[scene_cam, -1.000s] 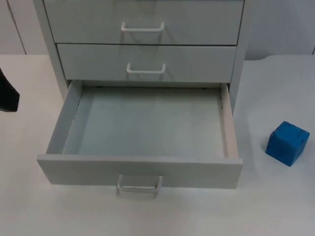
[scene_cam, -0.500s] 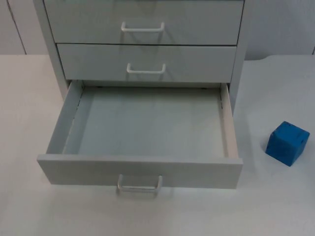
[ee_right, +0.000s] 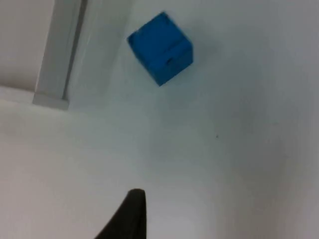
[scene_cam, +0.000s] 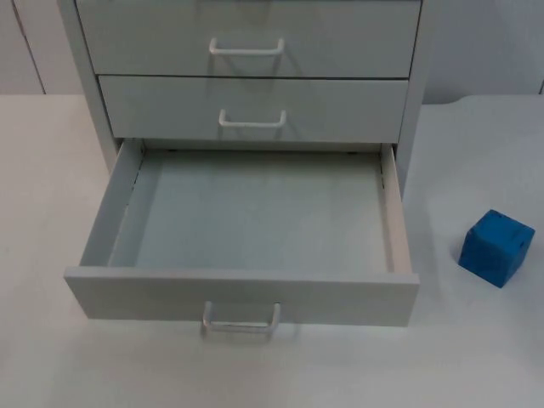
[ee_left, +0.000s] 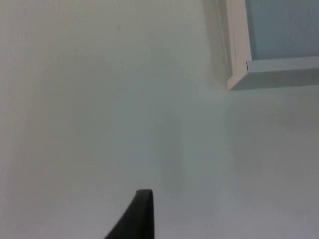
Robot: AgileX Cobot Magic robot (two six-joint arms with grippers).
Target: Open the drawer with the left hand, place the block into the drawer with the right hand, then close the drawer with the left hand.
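The white desk carries a grey cabinet of 3 drawers at its far middle. The 2 upper drawers are shut, while the bottom drawer stands pulled fully out toward the near edge, its pale floor bare and its handle facing the near side; that wide opening judges the 1st step done and leaves the tray ready to receive something from above. The blue block sits on the desk to the right of the drawer, near its front right corner but apart from it, with free room on all sides, so a descent from above should meet no obstruction. The right end effector hangs over the bare desk near that corner, looking toward the block; whether its fingers are spread or closed I cannot tell. The left end effector waits over the bare desk to the left of the drawer's front left corner, likely kept aside for the later closing push; its opening too cannot be told.
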